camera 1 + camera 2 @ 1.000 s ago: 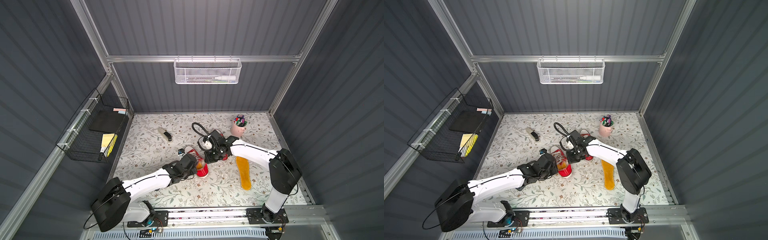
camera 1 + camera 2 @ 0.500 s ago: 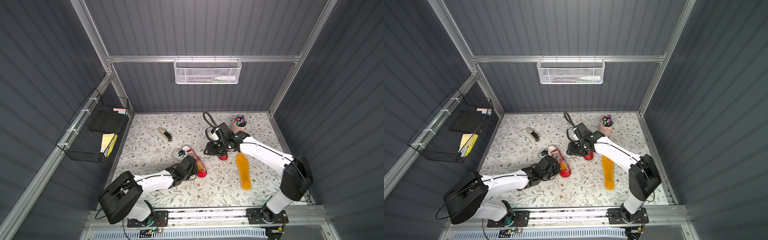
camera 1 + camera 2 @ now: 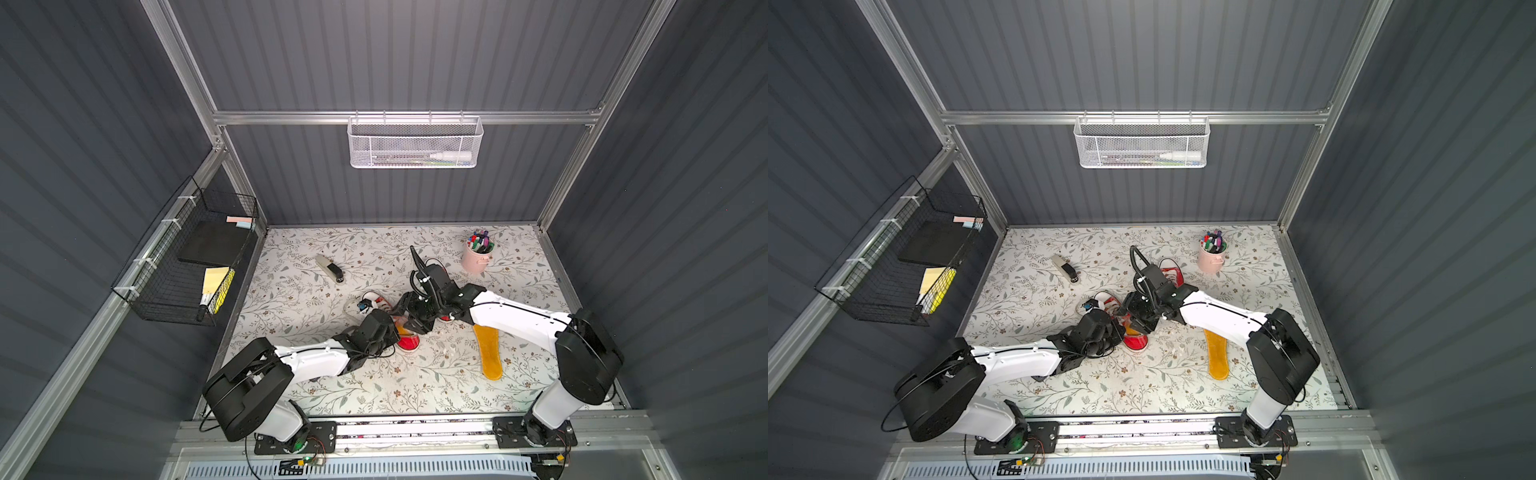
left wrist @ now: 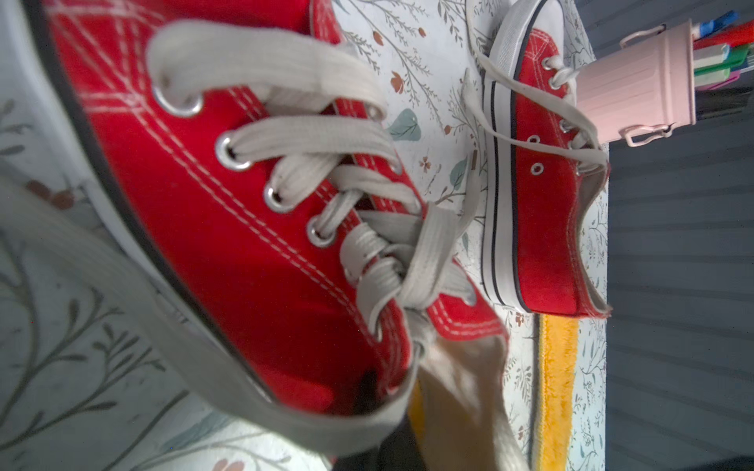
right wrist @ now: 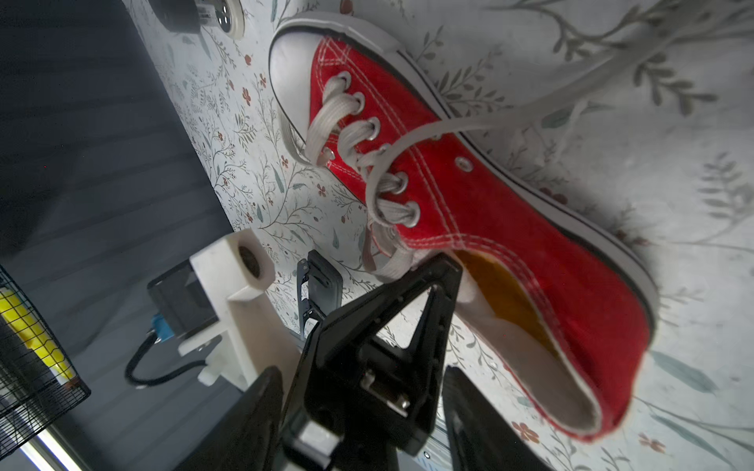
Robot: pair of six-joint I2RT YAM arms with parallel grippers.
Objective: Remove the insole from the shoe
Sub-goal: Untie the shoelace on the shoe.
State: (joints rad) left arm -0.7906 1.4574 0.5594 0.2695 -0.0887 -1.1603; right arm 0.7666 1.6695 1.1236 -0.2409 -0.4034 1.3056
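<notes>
Grey booth [image 3: 415,62], floral tabletop [image 3: 415,386]; left end effector [image 5: 442,277] tight on shoe [image 5: 510,228], right end effector [image 3: 415,321] agape, empty.

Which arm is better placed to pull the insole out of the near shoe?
Right, likely: the right claw is open above the shoe, whose yellow insole shows; the left claw is shut on its collar.

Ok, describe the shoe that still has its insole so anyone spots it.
On the floral mat, look at the centre. The red shoe there shows a yellow insole in its opening; the other shoe sits farther back, by the pink cup.
</notes>
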